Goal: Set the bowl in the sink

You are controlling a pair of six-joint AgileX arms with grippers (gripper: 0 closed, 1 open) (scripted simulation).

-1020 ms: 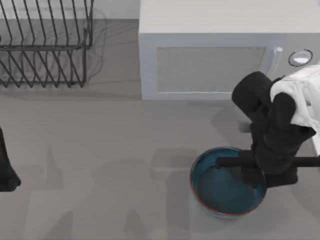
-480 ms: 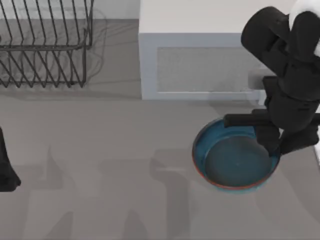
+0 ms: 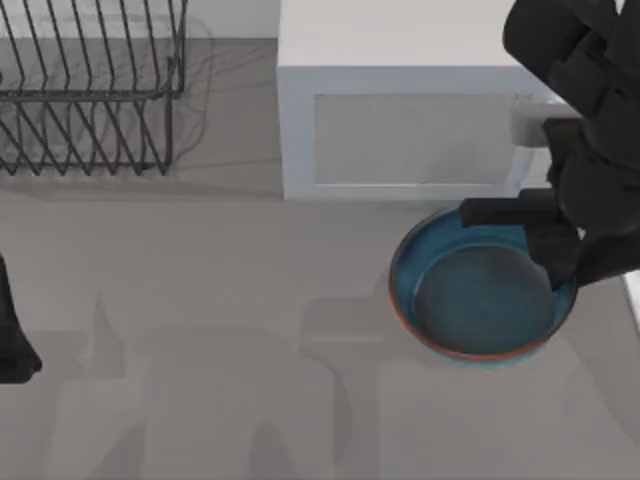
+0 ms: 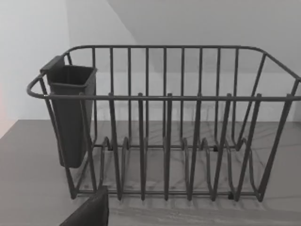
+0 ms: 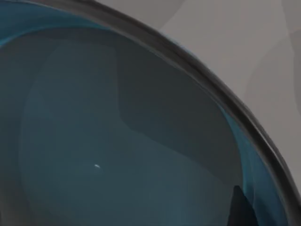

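The right gripper was clamped on the right-hand rim of the one bowl, holding it just in front of the single microwave, toward the table's right side. No readable labels anywhere. The right wrist view was mostly the bowl's blue inside. One dish rack faced the left wrist camera; left arm parked at the left edge.
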